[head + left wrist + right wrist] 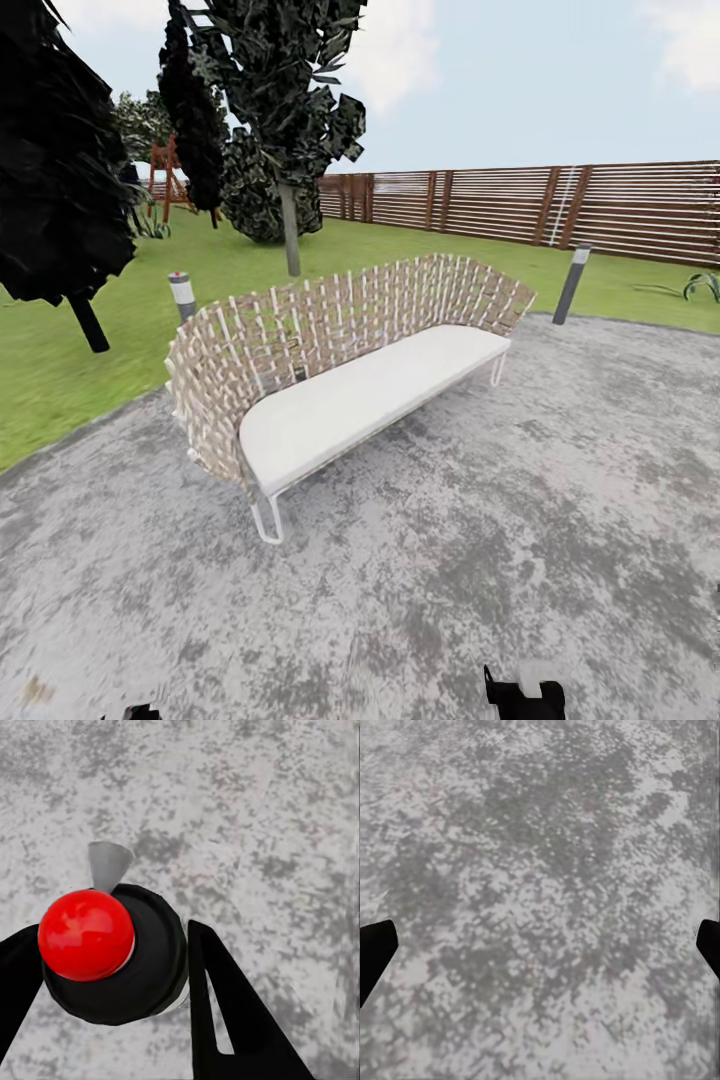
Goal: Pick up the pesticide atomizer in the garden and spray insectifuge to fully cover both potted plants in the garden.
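The pesticide atomizer (112, 956), seen from above with a red cap, sits clamped between the left gripper's (112, 967) black fingers over the stone patio (255, 810). The right gripper (540, 945) hangs spread wide, empty. Ahead, a wicker bench (340, 375) blocks the lawn (60, 340); beyond stand two bollards (182, 295), trees (285, 100) and the slat fence (600, 205).

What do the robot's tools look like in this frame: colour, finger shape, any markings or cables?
Both are plain matte black. The left tool has flat, wedge-shaped fingers that taper to a tip; one has a narrow slot cut through it. Of the right tool, two dark finger tips show at the picture's edges. In the head view, black blocky parts show at the bottom edge. No markings or cables are visible.
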